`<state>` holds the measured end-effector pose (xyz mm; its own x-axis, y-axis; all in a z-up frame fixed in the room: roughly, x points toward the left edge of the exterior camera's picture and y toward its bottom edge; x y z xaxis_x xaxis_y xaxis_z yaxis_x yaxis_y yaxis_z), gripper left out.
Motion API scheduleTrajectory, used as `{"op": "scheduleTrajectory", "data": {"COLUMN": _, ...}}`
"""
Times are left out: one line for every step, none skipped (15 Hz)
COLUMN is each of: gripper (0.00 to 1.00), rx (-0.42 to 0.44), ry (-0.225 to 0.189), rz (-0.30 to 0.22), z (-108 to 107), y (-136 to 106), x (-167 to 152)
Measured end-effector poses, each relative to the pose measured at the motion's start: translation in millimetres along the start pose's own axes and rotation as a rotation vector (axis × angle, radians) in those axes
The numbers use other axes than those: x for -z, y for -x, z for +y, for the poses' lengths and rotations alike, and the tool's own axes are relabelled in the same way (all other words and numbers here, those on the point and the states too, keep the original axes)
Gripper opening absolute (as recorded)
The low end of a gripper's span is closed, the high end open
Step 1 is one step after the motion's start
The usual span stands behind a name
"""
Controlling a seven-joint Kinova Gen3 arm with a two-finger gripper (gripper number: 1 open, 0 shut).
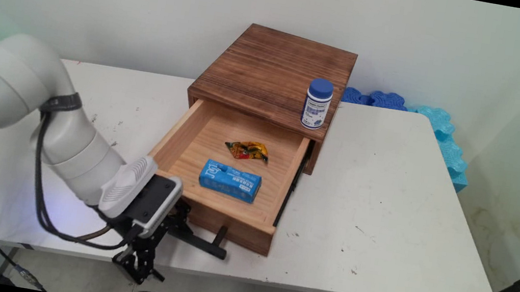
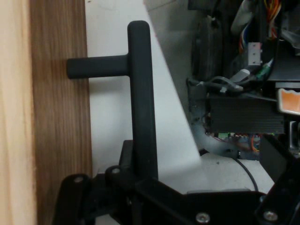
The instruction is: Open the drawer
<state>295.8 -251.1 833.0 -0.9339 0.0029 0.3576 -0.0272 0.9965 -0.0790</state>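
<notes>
Main view: drawer [image 1: 231,162] pulled well out of wooden cabinet [image 1: 276,71]; inside, blue box [image 1: 229,180] and candy wrapper [image 1: 246,150]. White bottle [image 1: 317,103] upright on cabinet top. Gripper [image 1: 143,257] down at table's near edge, by black handle [image 1: 204,246].

Hand view: handle bar [image 2: 140,98] running into linkage beside drawer front [image 2: 58,117]; gripper spread, not pinched on bar.

Dark-grained brown cabinet [image 1: 276,68], pale drawer [image 1: 225,156], blue box [image 1: 230,180], blue-capped white bottle [image 1: 318,103], black handle [image 2: 140,98]
</notes>
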Motion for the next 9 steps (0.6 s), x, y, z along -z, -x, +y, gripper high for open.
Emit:
{"op": "scheduleTrajectory", "data": {"gripper": 1.00, "rx": -0.002, "ry": 0.002, "rz": 0.001, "z": 3.6, "y": 0.2, "x": 0.9}}
{"op": "scheduleTrajectory", "data": {"gripper": 1.00, "rx": -0.004, "ry": 0.003, "rz": 0.002, "z": 5.8, "y": 0.3, "x": 1.4}}
{"op": "scheduleTrajectory", "data": {"gripper": 1.00, "rx": -0.006, "ry": 0.004, "rz": 0.004, "z": 8.9, "y": 0.5, "x": 2.3}}
{"op": "scheduleTrajectory", "data": {"gripper": 1.00, "rx": -0.007, "ry": 0.005, "rz": 0.005, "z": 10.8, "y": 0.6, "x": 2.9}}
{"op": "scheduleTrajectory", "data": {"gripper": 1.00, "rx": -0.010, "ry": 0.005, "rz": 0.006, "z": 13.1, "y": 0.6, "x": 3.7}}
{"op": "scheduleTrajectory", "data": {"gripper": 1.00, "rx": -0.012, "ry": 0.005, "rz": 0.008, "z": 15.6, "y": 0.7, "x": 4.7}}
{"op": "scheduleTrajectory", "data": {"gripper": 1.00, "rx": -0.014, "ry": 0.005, "rz": 0.009, "z": 17.7, "y": 0.8, "x": 5.7}}
{"op": "scheduleTrajectory", "data": {"gripper": 1.00, "rx": -0.017, "ry": 0.004, "rz": 0.011, "z": 19.4, "y": 0.9, "x": 6.5}}
{"op": "scheduleTrajectory", "data": {"gripper": 1.00, "rx": -0.019, "ry": 0.003, "rz": 0.012, "z": 21.1, "y": 1.0, "x": 7.5}}
